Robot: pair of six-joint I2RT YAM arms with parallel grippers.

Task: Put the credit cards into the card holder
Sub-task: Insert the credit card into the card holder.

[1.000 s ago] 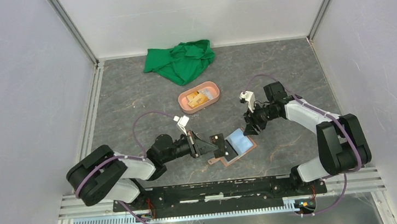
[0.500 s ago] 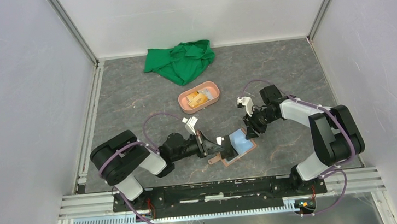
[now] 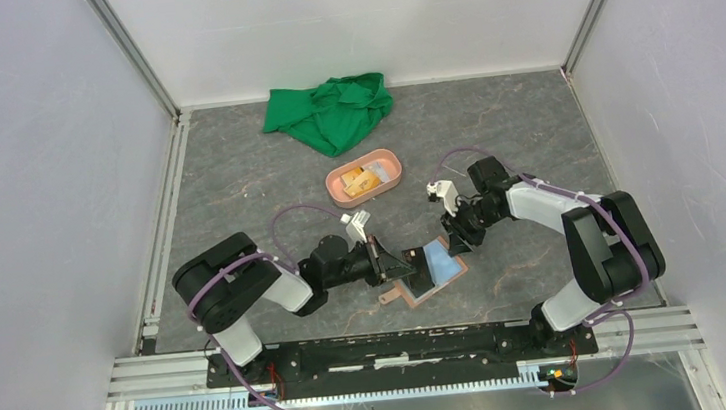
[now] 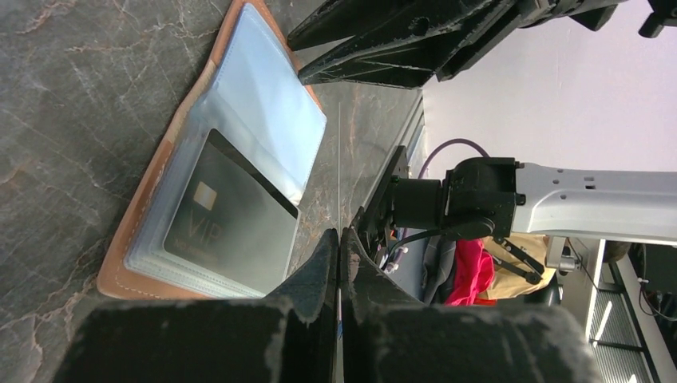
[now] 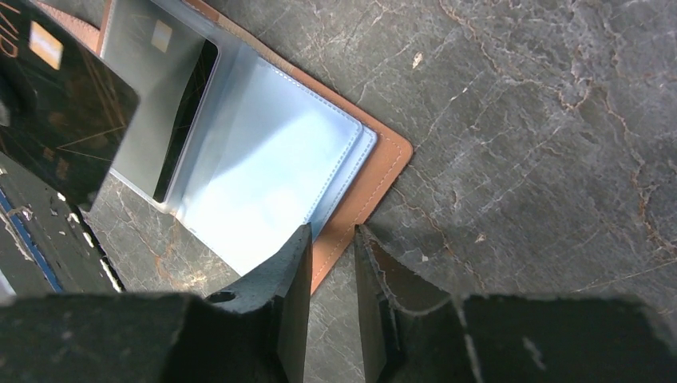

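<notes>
The card holder [image 3: 443,276] lies open on the table, tan with clear light-blue sleeves [image 5: 263,183]. One sleeve holds a black VIP credit card [image 4: 231,231]. My left gripper [image 3: 400,262] is shut on another black credit card [image 3: 416,258], held tilted over the left part of the holder. That card shows edge-on in the left wrist view [image 4: 339,159] and flat in the right wrist view [image 5: 64,104]. My right gripper [image 3: 456,239] is at the holder's far right edge, its jaws a narrow gap apart over the tan rim [image 5: 375,191], empty.
A salmon-pink oval tray [image 3: 333,181] with small orange and white items stands behind the holder. A crumpled green cloth [image 3: 330,113] lies at the back. Metal rails run along the table's left edge and near edge.
My left arm has moved right, bringing the black card over the open holder. My right gripper has come down a little, onto the holder's edge.
</notes>
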